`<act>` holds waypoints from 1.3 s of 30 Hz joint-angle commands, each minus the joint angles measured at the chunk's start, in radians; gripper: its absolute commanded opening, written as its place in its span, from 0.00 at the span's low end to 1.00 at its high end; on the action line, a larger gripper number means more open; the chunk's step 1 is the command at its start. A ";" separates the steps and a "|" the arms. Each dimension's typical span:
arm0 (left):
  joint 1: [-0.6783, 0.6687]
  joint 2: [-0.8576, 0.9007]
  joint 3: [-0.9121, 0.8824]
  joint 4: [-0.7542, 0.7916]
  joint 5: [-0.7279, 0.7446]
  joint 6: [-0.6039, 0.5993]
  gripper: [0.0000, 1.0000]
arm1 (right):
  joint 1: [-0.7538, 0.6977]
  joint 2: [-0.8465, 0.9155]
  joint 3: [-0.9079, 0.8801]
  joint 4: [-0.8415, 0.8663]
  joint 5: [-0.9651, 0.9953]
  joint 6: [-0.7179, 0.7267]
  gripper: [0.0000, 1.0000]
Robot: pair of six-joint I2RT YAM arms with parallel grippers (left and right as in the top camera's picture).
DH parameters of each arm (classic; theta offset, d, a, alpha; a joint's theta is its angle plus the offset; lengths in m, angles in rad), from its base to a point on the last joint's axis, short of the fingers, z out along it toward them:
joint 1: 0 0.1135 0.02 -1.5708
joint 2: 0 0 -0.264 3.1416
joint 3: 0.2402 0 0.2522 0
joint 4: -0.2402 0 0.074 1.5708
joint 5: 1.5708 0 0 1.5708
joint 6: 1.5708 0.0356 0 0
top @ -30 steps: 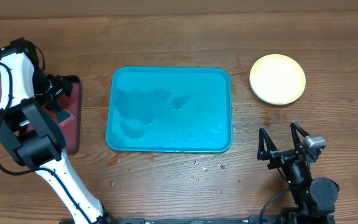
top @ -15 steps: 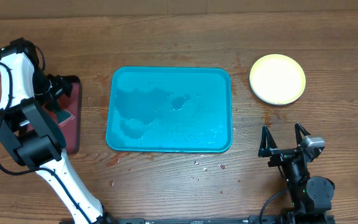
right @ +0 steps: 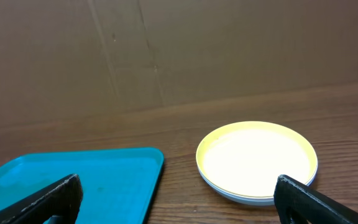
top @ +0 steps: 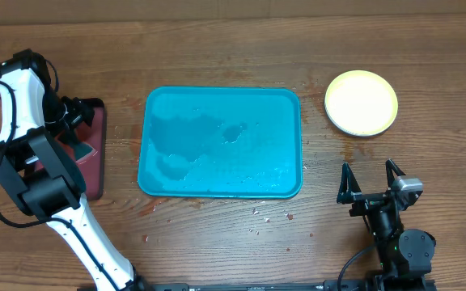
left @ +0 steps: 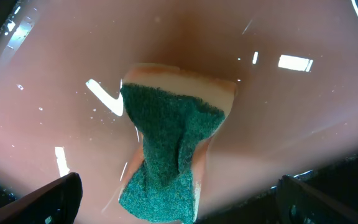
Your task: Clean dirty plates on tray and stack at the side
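At the far left, the left gripper (top: 73,121) hangs over the small black-rimmed tray (top: 95,166), whose pink floor is covered by a shallow film of liquid that catches the lights. In the left wrist view its fingers (left: 51,198) sit far apart at the lower corners of the frame, spread wide and grasping nothing. Between them a sponge (left: 166,155) lies in the liquid, green scouring face up over a pale yellow foam layer, and pinched narrow at its middle.

The turquoise tray (top: 217,105) rests at the centre of the wooden table (top: 217,48), well apart from the small tray. No plate is on it, only darker wet patches and scattered droplets. A few specks (top: 257,212) dot the wood just in front of its near rim.

To the right, the stack of plates (top: 361,103) stands on the table beside the turquoise tray's far right corner, not touching it. The yellow-green plate (right: 257,163) is on top, its face clean, and a paler rim shows beneath it in the right wrist view.

The right gripper (top: 368,179) hovers over bare wood nearer the front edge, apart from the stack, its two fingers parted and empty.
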 commanded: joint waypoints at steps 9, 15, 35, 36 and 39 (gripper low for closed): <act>-0.001 -0.030 0.021 -0.002 0.001 0.003 1.00 | 0.003 -0.012 -0.010 0.004 0.009 -0.011 1.00; -0.001 -0.030 0.021 0.002 0.001 0.003 1.00 | 0.003 -0.012 -0.010 0.004 0.009 -0.011 1.00; -0.001 -0.452 0.021 -0.007 -0.016 -0.030 1.00 | 0.003 -0.012 -0.010 0.004 0.009 -0.011 1.00; -0.006 -0.479 0.018 -0.007 -0.007 -0.034 1.00 | 0.003 -0.012 -0.010 0.004 0.009 -0.011 1.00; -0.033 -0.548 0.003 0.000 -0.006 -0.033 1.00 | 0.003 -0.012 -0.010 0.004 0.009 -0.011 1.00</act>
